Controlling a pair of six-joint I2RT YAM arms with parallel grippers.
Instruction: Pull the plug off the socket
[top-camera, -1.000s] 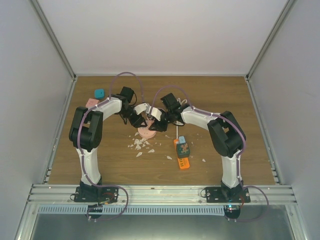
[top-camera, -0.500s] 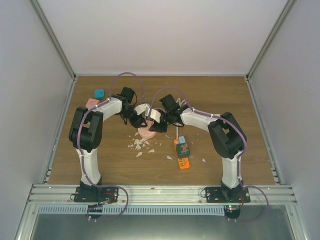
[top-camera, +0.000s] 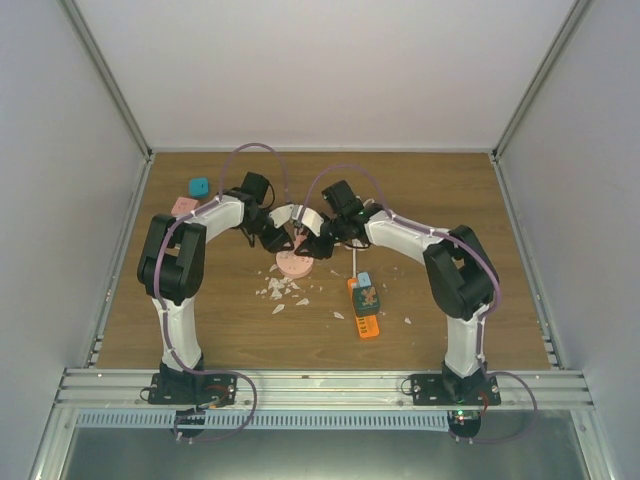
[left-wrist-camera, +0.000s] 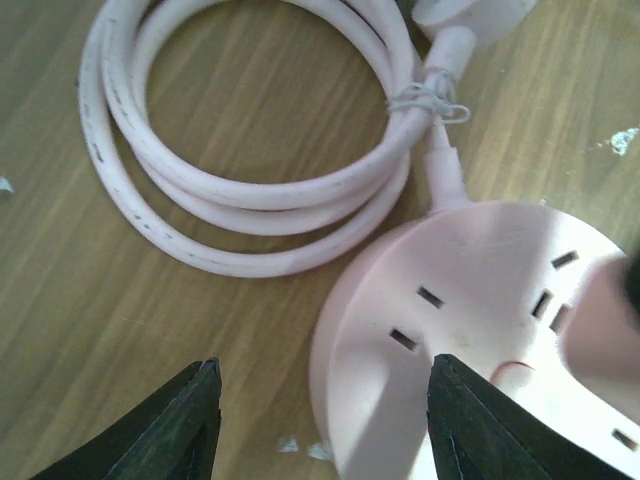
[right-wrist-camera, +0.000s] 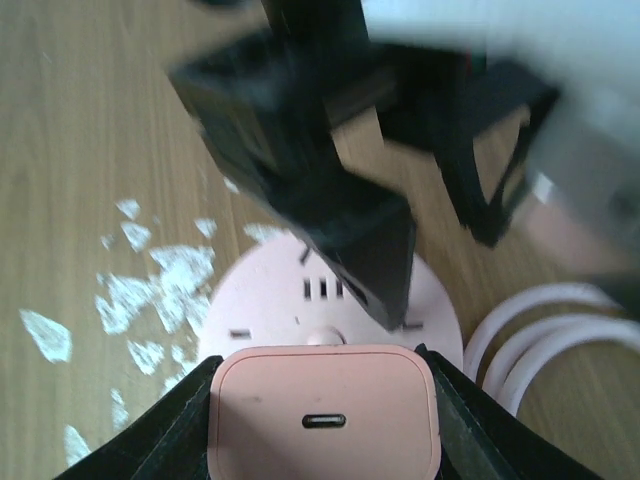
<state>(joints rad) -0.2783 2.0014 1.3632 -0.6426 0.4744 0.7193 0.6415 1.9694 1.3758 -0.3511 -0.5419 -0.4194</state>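
A round pink socket lies on the wooden table, its white cable coiled beside it. My right gripper is shut on the pink square plug, whose USB-C port faces the right wrist camera, just over the socket disc. I cannot tell whether the plug's pins still sit in the socket. My left gripper is open and straddles the socket's edge: one finger is over the wood, the other is over the socket's top. The left gripper's finger also shows in the right wrist view.
White crumbs lie scattered in front of the socket. An orange strip carrying a small teal item lies to the right. A teal block and a pink block sit at the back left. Side walls enclose the table.
The left gripper has hardly moved, and the right gripper has risen slightly.
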